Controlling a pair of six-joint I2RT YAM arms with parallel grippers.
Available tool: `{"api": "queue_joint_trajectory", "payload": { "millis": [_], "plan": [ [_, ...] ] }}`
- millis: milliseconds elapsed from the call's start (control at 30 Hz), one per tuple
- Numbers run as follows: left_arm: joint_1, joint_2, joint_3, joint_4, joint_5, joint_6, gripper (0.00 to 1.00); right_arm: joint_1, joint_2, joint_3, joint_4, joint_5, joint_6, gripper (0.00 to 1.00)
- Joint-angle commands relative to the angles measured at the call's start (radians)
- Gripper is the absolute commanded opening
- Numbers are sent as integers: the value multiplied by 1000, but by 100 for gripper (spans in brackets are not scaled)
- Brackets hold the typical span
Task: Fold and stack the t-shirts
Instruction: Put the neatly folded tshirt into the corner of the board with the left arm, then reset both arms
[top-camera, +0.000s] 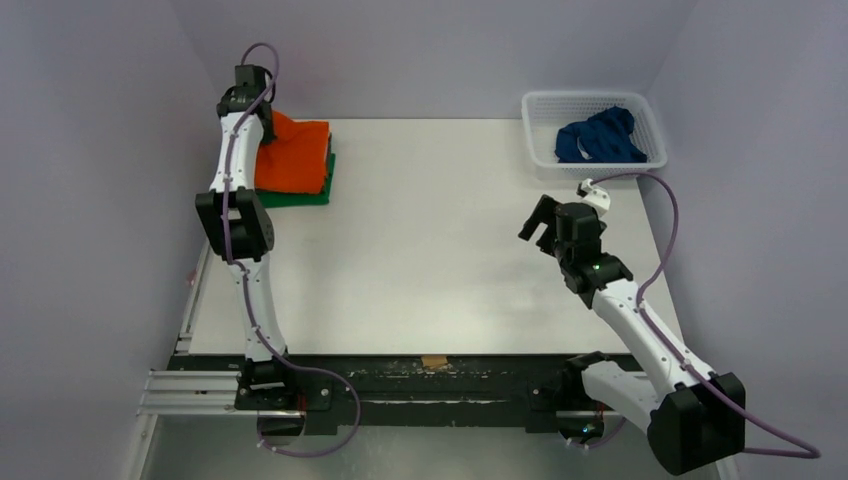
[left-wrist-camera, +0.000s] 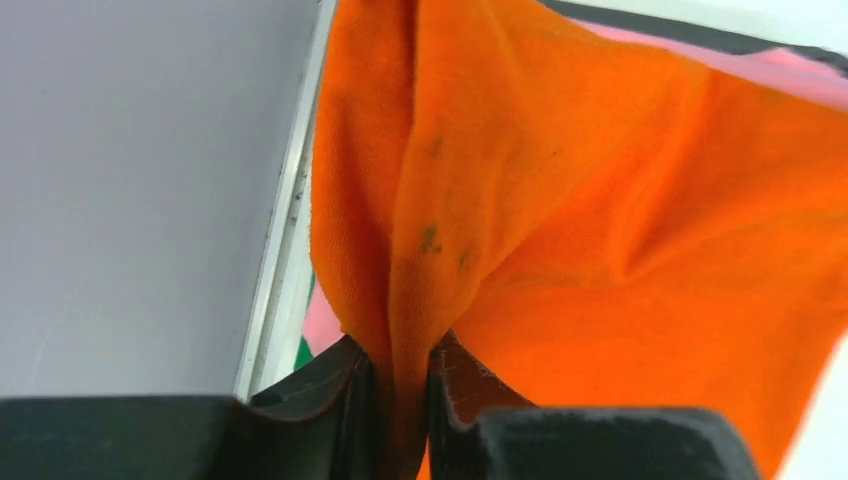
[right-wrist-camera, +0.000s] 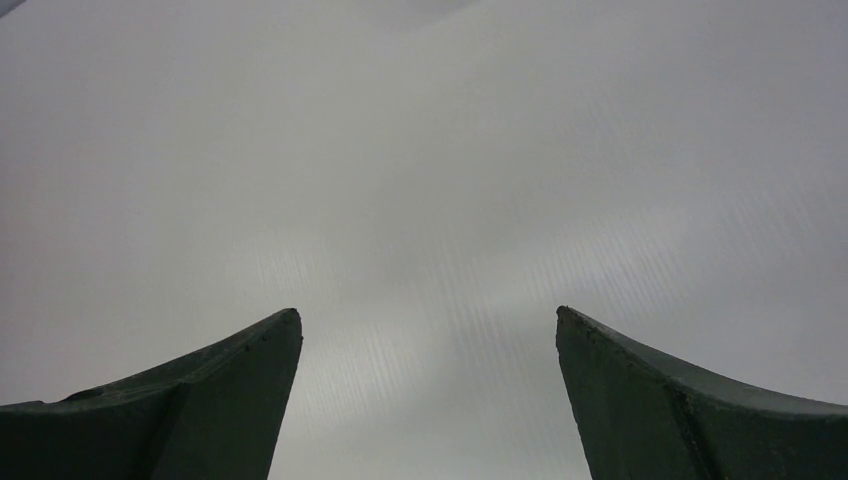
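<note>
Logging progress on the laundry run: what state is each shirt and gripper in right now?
orange shirt: on the pile, one fold pinched up.
pink shirt: under the orange, mostly hidden.
green shirt: folded, bottom of the pile.
blue shirt: crumpled in the basket.
left gripper: shut on orange shirt.
right gripper: open, empty.

Table (top-camera: 430, 260) is bare and wide open left of and in front of the basket (top-camera: 540, 130). Basket walls ring the dark blue shirt (top-camera: 600, 137), access from above only. Right gripper (top-camera: 538, 232) hangs just in front of the basket. Far left of the basket, the orange shirt (top-camera: 295, 155) stack and left arm (top-camera: 235, 190) block the corner. Walls close in behind and right of the basket.
</note>
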Motion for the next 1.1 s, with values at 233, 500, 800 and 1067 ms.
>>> {"api": "queue_joint_trajectory", "payload": {
  "millis": [233, 500, 800, 1067],
  "plan": [
    [56, -103, 18, 25, -117, -219, 100, -2, 41, 46, -8, 48, -6, 97],
    [51, -472, -271, 31, 263, -415, 100, -2, -35, 39, -33, 11, 5, 98],
    [-255, -1121, -1235, 415, 323, -515, 100, -1, -158, -52, -74, 11, 38, 97],
    [-514, -1458, -1838, 585, 265, -598, 100, 0, -208, -144, -65, -27, 81, 96]
  ]
}}
